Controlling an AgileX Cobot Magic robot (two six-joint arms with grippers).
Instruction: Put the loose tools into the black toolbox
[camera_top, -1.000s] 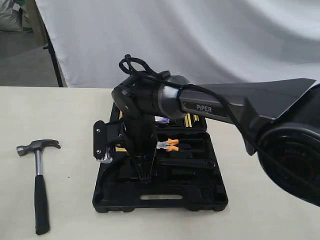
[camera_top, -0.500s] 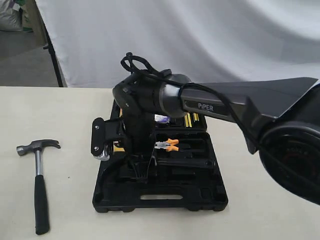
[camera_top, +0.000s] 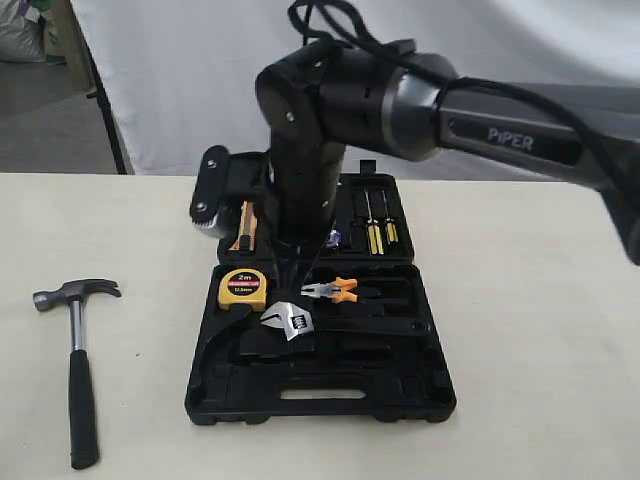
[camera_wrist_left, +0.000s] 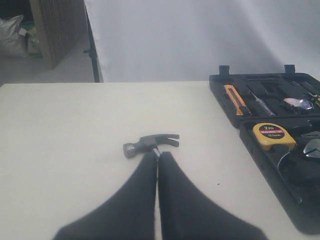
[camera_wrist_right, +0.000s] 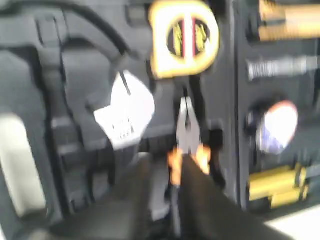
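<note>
Black moulded plastic of the toolbox (camera_top: 400, 400) lies open on the desk (camera_top: 540, 350), and two of the three loose tools are already in it. The adjustable wrench (camera_top: 292, 322) rests in the near half, its silver head just near of the yellow tape measure (camera_top: 243, 288) and the orange-handled pliers (camera_top: 335, 290). It looks laid in rather than pressed home, though that is hard to judge. The small tape roll (camera_wrist_left: 295, 102) sits in the far half. What is left is the claw hammer (camera_top: 78, 360) — it lies on the desk well to the left of the box, head far, handle near.

The left pincer (camera_wrist_left: 157, 152) is held level, short of the hammer, with its fingers together and empty. The right pincer (camera_wrist_right: 172, 160), in a blurred view, shows only a thin slit between its fingers and nothing in it.

Against the earlier frame, the right arm has risen and drawn back toward the far side. A second ago it crouched low over the box and hid the wrench and tape measure — now both lie uncovered. The hammer has not moved.
</note>
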